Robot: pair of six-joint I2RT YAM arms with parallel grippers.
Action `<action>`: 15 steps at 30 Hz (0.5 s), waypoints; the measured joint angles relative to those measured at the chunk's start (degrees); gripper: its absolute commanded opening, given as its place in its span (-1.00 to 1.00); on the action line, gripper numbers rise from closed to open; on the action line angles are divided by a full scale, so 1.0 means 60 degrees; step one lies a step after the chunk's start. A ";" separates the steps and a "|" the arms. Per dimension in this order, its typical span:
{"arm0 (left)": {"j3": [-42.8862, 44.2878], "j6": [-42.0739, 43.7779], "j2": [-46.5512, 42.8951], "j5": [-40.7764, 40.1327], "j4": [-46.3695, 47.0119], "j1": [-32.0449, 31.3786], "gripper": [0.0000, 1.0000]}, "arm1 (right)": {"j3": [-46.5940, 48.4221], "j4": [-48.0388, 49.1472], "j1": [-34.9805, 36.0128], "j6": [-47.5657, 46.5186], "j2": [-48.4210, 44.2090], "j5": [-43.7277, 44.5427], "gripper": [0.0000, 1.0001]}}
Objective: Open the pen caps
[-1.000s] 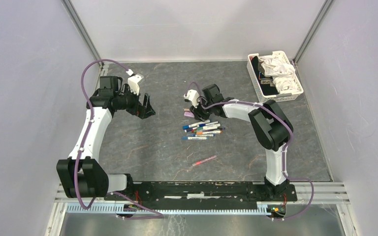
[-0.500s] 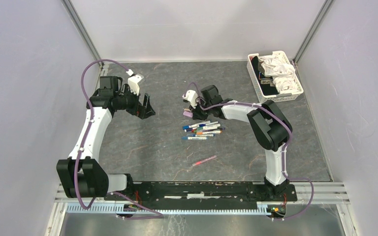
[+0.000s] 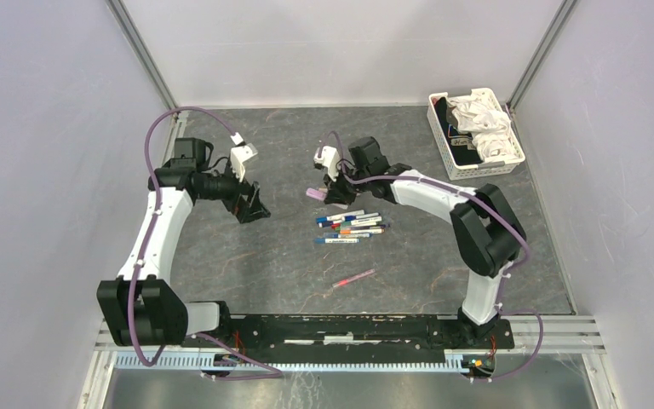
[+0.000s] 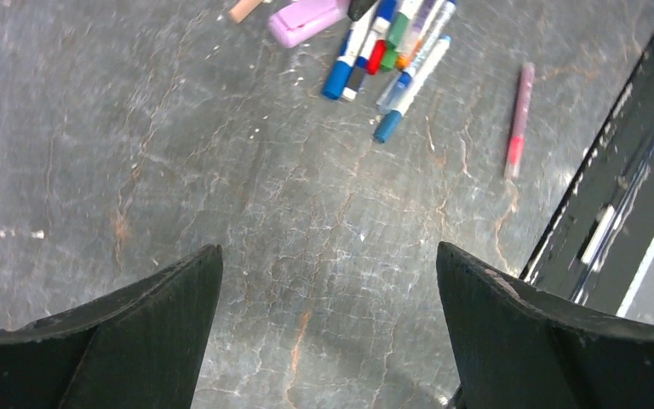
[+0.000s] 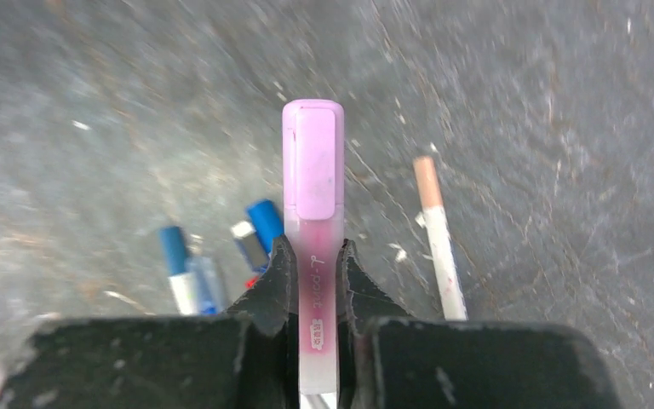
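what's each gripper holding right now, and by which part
The right gripper clamps the pink pen by its barrel, just behind the pink cap, which sticks out free. The left gripper is open and empty.

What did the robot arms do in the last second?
The right gripper shut on the pink pen and lifted it. The left gripper, open, swung slightly nearer the pen pile. The pen pile, the lone pen and the basket stayed put.
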 measured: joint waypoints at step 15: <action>-0.0685 0.7151 -0.2273 0.0532 -0.0987 -0.0255 0.93 | 0.0951 0.0339 0.0696 0.4513 -0.0270 -0.4878 -1.00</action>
